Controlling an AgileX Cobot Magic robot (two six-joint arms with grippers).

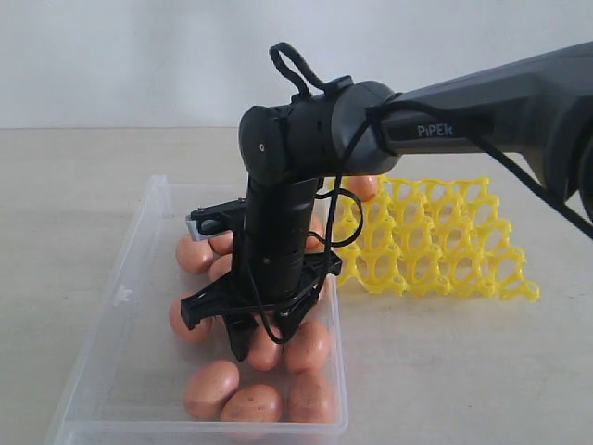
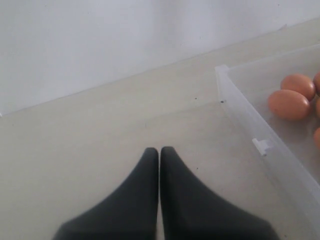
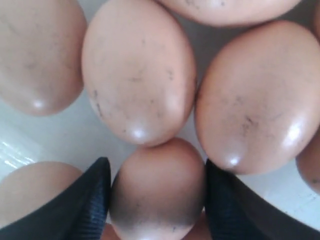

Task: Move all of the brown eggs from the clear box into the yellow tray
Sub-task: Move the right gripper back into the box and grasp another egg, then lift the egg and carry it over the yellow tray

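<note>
Several brown eggs lie in the clear box at the lower left of the exterior view. Behind it to the right stands the yellow tray, with one egg at its far-left corner. My right gripper reaches down into the box. In the right wrist view this gripper has a speckled egg between its two fingers, both touching its sides. My left gripper is shut and empty over the bare table beside the box rim.
More eggs crowd tightly round the gripped one. In the left wrist view, eggs lie inside the box, and a small latch tab sticks out from its side. A pale wall rises behind the beige table.
</note>
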